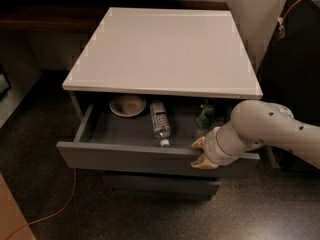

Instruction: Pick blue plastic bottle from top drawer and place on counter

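Observation:
The blue plastic bottle (159,121) lies on its side in the middle of the open top drawer (125,157), white cap pointing to the drawer's front. The white counter (165,49) is above it. My gripper (201,153) is at the right part of the drawer's front edge, to the right of the bottle and apart from it. Its two beige fingers (199,143) stand apart, one above the other, and hold nothing.
A beige bowl (128,105) sits at the drawer's back left and a dark green can (205,115) at its back right, just behind my gripper. A lower grey drawer (160,184) is below. An orange cable (60,209) runs on the floor at left.

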`<action>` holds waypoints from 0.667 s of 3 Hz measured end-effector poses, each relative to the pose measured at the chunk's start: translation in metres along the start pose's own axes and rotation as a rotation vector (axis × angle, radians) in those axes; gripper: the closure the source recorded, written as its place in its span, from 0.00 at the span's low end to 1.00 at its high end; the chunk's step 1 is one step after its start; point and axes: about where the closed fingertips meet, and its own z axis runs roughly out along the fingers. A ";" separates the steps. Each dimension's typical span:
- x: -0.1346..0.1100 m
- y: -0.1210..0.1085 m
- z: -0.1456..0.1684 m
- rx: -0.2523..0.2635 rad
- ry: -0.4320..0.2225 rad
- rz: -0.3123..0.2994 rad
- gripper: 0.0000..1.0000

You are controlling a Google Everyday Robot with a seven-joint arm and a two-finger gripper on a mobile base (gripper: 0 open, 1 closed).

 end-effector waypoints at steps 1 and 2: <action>-0.007 0.006 -0.010 -0.002 0.009 0.025 0.52; -0.019 0.002 -0.026 -0.001 0.010 0.044 0.29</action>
